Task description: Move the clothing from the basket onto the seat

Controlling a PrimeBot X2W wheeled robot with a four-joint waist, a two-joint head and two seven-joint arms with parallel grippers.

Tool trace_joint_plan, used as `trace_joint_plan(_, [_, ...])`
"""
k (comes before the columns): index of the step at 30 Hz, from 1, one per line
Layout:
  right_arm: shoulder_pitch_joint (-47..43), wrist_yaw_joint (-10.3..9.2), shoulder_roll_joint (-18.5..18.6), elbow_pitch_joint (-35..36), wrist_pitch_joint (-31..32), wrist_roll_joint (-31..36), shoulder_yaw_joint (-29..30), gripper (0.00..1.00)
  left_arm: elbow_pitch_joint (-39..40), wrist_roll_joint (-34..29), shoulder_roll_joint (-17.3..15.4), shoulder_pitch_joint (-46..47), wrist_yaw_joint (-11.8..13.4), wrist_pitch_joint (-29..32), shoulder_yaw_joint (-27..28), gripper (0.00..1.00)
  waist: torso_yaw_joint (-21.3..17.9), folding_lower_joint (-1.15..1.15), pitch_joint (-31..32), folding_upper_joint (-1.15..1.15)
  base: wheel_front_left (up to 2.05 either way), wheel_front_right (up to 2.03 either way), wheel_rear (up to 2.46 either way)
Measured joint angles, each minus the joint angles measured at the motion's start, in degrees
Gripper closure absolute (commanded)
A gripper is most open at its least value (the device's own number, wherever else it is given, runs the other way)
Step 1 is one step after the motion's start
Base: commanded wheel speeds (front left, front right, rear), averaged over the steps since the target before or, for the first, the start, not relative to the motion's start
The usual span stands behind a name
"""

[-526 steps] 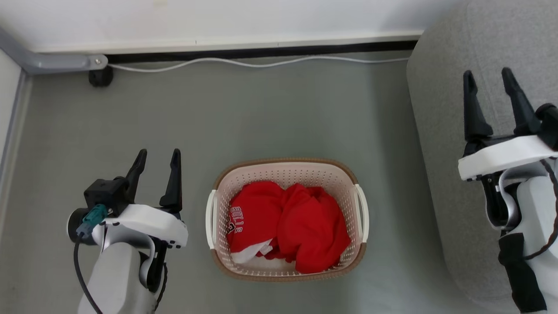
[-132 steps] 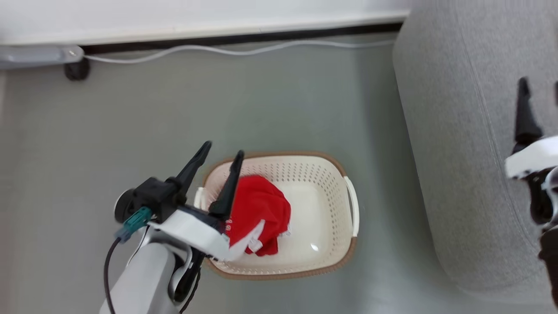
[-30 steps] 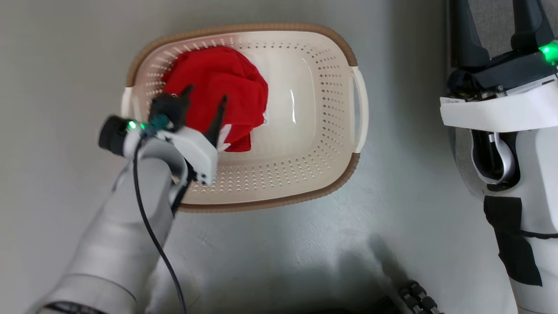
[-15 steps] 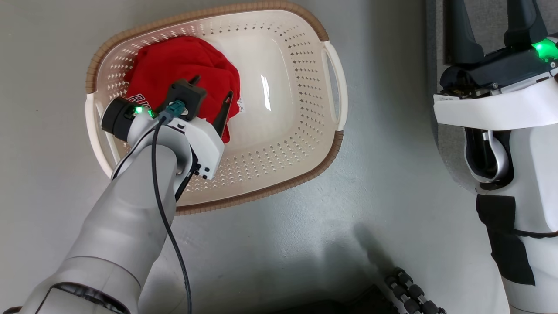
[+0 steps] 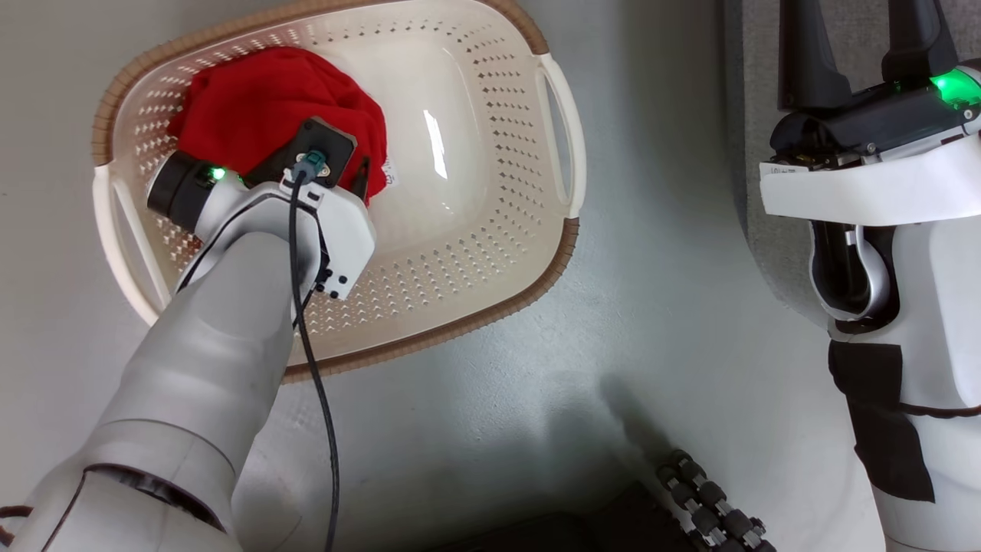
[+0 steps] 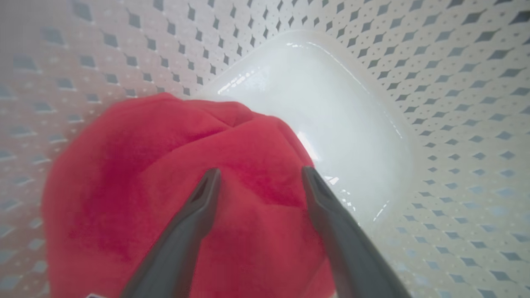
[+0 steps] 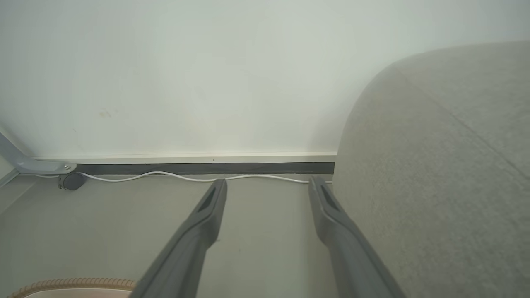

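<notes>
Clothing [image 5: 260, 100]: bright red soft fabric bundle bunched against the left-end wall of the cream perforated plastic basket [image 5: 475, 261] with brown rim
Left gripper [image 6: 261, 171]: fingers spread wide, straddling the red heap, gripping nothing, likely poised to pinch it
Right gripper [image 7: 268, 181]: released, empty, waiting beside the grey woven-fabric sofa seat [image 7: 434, 174]
Count: one red bundle, one basket, one seat, two grippers; garments within the bundle, cannot tell
</notes>
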State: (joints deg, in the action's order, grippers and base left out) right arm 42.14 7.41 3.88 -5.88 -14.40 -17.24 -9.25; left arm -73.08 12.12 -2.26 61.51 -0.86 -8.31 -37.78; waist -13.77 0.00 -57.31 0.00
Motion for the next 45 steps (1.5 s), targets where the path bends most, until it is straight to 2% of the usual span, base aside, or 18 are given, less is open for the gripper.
trace_joint_plan(11, [0.00, 0.00, -0.47, 0.27, 0.00, -0.75, 0.47, 0.00, -0.97, -1.99, -1.44, 1.50, 0.94, 6.60, -2.83, 0.00, -2.08, 0.00, -0.96, 0.00, 0.00, 0.00, 0.00])
trace_joint_plan(12, [-0.01, 0.00, -0.48, 0.31, 0.00, -0.76, 0.62, 0.00, -0.98, -2.00, -1.55, 1.50, 0.93, 7.33, -2.92, 0.13, -2.16, 0.00, -0.93, 0.00, 0.00, 0.00, 0.00])
trace_joint_plan(13, [-0.01, 0.00, -0.48, 0.32, 0.00, -0.87, 0.77, 0.00, -1.01, -1.99, -1.68, 1.50, 0.93, 7.91, -2.96, 0.63, -2.20, 0.00, -0.88, 0.00, 0.00, 0.00, 0.00])
trace_joint_plan(14, [-0.01, 0.00, -0.49, 0.31, 0.00, -0.90, 0.86, 0.00, -1.03, -1.99, -1.89, 1.50, 0.93, 8.40, -3.01, 1.00, -2.23, 0.00, -0.81, 0.00, 0.00, 0.00, 0.00])
trace_joint_plan(20, [-0.01, 0.00, -0.63, 0.01, 0.00, -1.00, 1.11, 0.00, -1.21, -1.00, -2.50, 1.42, 0.86, 9.34, -2.78, 1.00, -2.30, 0.00, 0.10, 0.00, 0.00, 0.00, 0.00])
trace_joint_plan(28, [-0.08, 0.00, -0.65, -0.63, 0.00, -0.88, 1.82, 0.00, -1.25, 1.22, -1.79, -0.02, -0.43, 4.41, -2.21, 1.00, -1.04, 0.00, 3.64, 0.00, 0.00, 0.00, 0.00])
trace_joint_plan(34, [-0.93, 0.00, -0.52, -2.21, -0.01, -0.63, 2.93, 0.00, -1.29, 2.77, -0.46, -3.28, -1.76, -0.04, -2.20, 1.00, 0.33, 0.00, 8.13, 0.00, 0.00, 0.00, 0.00])
trace_joint_plan(40, [-3.71, 0.00, 1.12, -4.38, -0.02, -0.46, 3.65, 0.00, -1.07, 4.92, -0.15, -6.91, -3.13, -3.48, -2.52, 1.00, 2.18, 0.00, 13.83, 0.00, 0.00, 0.00, 0.00])
trace_joint_plan(45, [-5.80, 0.00, 2.10, -6.31, -0.10, -0.46, 3.78, 0.00, 3.16, 7.83, -0.02, -11.07, -3.70, -5.31, -3.60, 1.00, 3.73, 0.00, 19.24, 0.00, 0.00, 0.00, 0.00])
